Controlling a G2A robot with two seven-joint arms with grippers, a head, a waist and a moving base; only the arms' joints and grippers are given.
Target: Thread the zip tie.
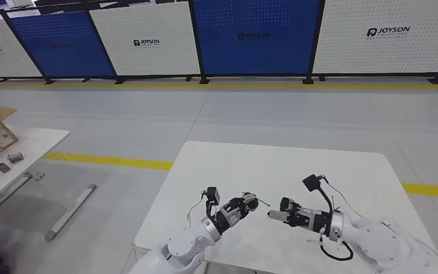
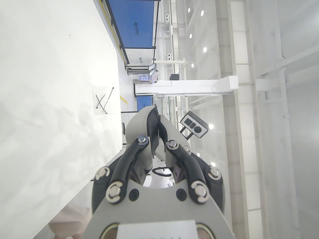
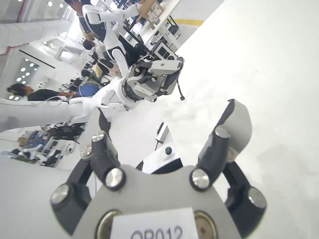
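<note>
Over table (image 1: 274, 164): zip tie (image 3: 180, 90) in left gripper (image 3: 177, 74), right gripper (image 1: 274, 215) opposite.

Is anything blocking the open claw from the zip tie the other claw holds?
Nothing visible. The zip tie hangs from the shut left claw, and only open space above the table separates it from the open right claw.

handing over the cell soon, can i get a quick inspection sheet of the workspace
surface: white table, rounded corner
job's things: black zip tie hangs from the left gripper; spare zip ties lie crossed near the table edge
clutter: nothing seen
grippers: left shut on the zip tie; right gripper fingers open, empty
cables: black cable loops off the right arm
surroundings: blue and white pegboard panels, yellow floor line, second table
</note>
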